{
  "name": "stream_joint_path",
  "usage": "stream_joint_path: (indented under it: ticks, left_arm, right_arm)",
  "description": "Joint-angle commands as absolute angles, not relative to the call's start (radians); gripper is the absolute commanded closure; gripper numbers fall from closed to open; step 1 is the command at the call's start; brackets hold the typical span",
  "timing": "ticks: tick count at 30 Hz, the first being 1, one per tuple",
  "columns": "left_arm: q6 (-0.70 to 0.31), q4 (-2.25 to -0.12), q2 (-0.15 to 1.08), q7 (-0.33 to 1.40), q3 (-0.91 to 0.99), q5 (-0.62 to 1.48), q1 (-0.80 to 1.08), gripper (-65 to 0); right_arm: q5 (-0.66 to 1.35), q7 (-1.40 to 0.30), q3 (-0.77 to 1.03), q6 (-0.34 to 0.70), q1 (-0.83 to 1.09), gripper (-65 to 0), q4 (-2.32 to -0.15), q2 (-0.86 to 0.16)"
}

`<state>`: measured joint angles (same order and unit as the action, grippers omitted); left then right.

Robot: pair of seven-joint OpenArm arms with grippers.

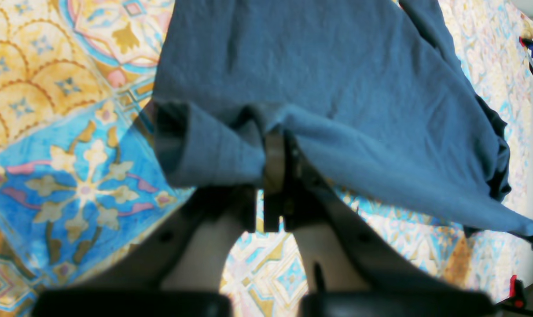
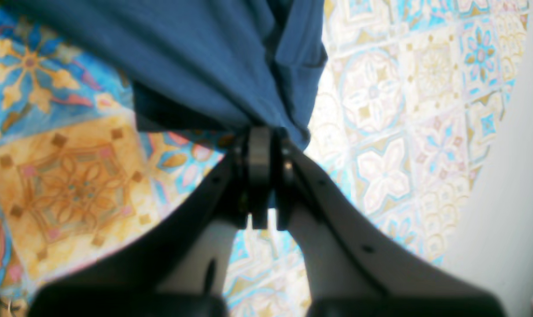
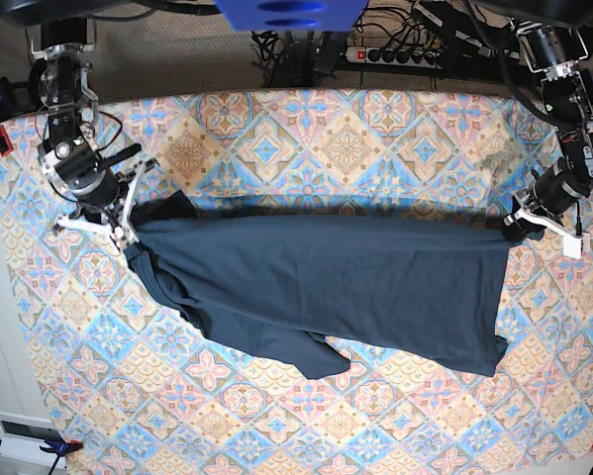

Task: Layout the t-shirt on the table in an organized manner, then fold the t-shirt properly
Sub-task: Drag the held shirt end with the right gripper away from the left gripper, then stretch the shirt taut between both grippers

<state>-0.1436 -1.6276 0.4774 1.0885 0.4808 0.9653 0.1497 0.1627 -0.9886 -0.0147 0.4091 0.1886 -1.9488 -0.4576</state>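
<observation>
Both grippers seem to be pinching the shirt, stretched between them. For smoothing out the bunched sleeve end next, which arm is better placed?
Probably the right arm: the right gripper grips the t-shirt at the bunched end, where cloth folds under. The left gripper holds the flatter end, far from those folds.

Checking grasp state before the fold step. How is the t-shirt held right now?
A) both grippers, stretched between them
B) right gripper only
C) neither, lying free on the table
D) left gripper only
A: the left gripper and right gripper each pinch an opposite end of the t-shirt, pulling its top edge taut.
</observation>
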Motion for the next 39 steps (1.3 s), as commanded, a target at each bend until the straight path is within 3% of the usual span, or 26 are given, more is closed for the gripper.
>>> stream_joint_path:
  ticks: [1,5,8,21,23,27,32,35,39]
  left_arm:
    - [-0.143,-1.641,0.495,1.069,0.486,0.955,0.14,0.0]
    - [-0.143,-1.639,0.478,1.061,0.44,0.866,0.136,0.0]
    - [-0.143,-1.639,0.447,1.061,0.438,0.814,0.13,0.0]
    - [-0.143,-1.572,0.42,1.064,0.421,0.719,0.053,0.0]
    - [-0.142,-1.572,0.437,1.072,0.421,0.725,0.054,-5.8]
    - [-0.14,-1.572,0.449,1.063,0.446,0.728,0.054,-28.2]
    - [-0.142,-1.569,0.447,1.069,0.516,0.727,0.058,-48.5]
    - [-0.143,-1.569,0.447,1.075,0.516,0.727,0.085,-56.0]
    - [-0.143,-1.578,0.447,1.112,0.516,0.769,0.176,-56.1]
  right_arm:
    - [0.151,-0.964,-0.005,0.398,0.147,-5.8,-1.959,-0.475]
    - [0.151,-0.964,-0.005,0.397,0.059,-22.0,-1.911,-0.475]
    - [0.151,-0.964,-0.002,0.397,0.008,-29.5,-1.896,-0.475]
    - [0.151,-0.958,-0.008,0.398,0.206,-28.5,-1.902,-0.473]
    - [0.151,-0.958,-0.015,0.398,0.211,-28.5,-1.9,-0.47]
    - [0.151,-0.958,-0.082,0.398,0.203,-28.5,-1.899,-0.44]
    - [0.151,-0.958,-0.099,0.398,0.202,-28.5,-1.902,-0.44]
    - [0.151,-0.963,-0.101,0.398,0.202,-28.5,-1.9,-0.438]
    - [0.151,-0.963,-0.101,0.398,0.208,-28.5,-1.903,-0.438]
